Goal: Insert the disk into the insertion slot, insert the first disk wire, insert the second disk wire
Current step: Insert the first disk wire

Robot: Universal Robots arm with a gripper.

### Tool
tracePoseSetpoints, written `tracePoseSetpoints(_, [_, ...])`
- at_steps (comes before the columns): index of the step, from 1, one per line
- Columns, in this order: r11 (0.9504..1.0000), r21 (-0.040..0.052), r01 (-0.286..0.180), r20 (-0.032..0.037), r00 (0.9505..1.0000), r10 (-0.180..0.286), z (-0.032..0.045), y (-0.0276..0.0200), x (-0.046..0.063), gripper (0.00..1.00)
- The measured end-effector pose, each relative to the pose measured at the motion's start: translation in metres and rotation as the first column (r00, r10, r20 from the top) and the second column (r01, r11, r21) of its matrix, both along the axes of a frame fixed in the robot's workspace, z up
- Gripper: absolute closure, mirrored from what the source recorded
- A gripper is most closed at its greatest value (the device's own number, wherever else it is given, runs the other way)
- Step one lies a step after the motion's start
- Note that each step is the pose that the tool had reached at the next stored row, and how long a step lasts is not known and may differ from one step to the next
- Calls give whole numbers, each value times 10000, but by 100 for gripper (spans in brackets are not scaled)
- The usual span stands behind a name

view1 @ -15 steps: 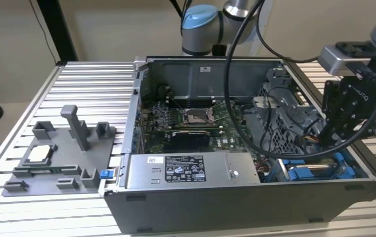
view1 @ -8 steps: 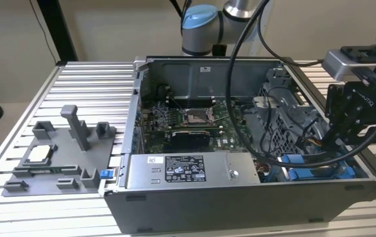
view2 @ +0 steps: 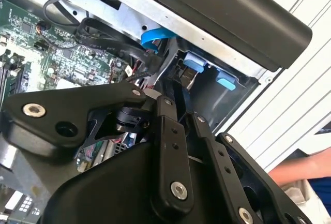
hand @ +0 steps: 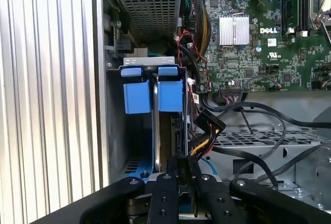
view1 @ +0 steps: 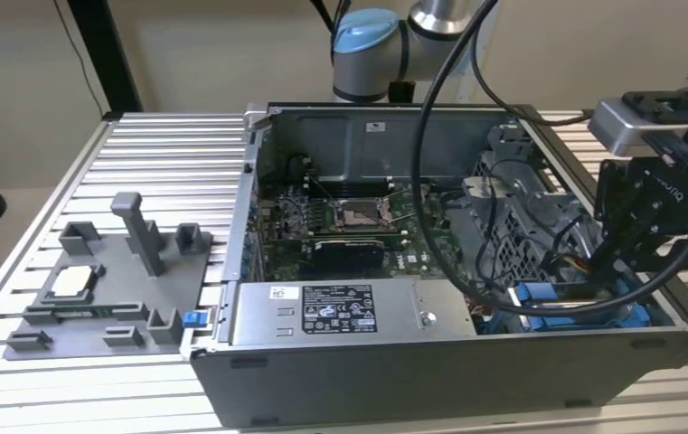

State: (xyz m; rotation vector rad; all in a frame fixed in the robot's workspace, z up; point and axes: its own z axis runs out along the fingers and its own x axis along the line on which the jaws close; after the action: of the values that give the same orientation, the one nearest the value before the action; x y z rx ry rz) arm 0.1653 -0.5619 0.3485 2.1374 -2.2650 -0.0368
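The claw (hand: 183,161) hangs inside the open computer case (view1: 440,371). Its two fingers (hand: 173,168) are drawn close together. Whether anything is pinched between them cannot be told. It is poised over the insertion slot (hand: 115,131), the grey bay in the case corner nearest the tabletop's (view1: 163,149) edge on the exterior view's right.

In the first wrist view, two blue tabs (hand: 137,90) stand side by side at the far end of the slot. A thin silver strip runs down between them. It looks like the disk (hand: 155,131) seen edge-on, seated in the slot.

Just beside the claw lies a black wire bundle (hand: 207,128) with yellow and orange strands, its connector loose against the slot's side. A blue flat cable (view2: 155,36) curls near it.

Beyond them are the green motherboard (view1: 344,217) and the grey power-supply box (view1: 332,312) with its white sticker. A grey parts fixture (view1: 115,298) sits near the tabletop's edge on the exterior view's left.
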Motion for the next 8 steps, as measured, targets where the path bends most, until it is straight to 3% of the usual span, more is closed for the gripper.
tracePoseSetpoints(8, [10000,5,-46,38,10000,46,-43,-2,-10,100])
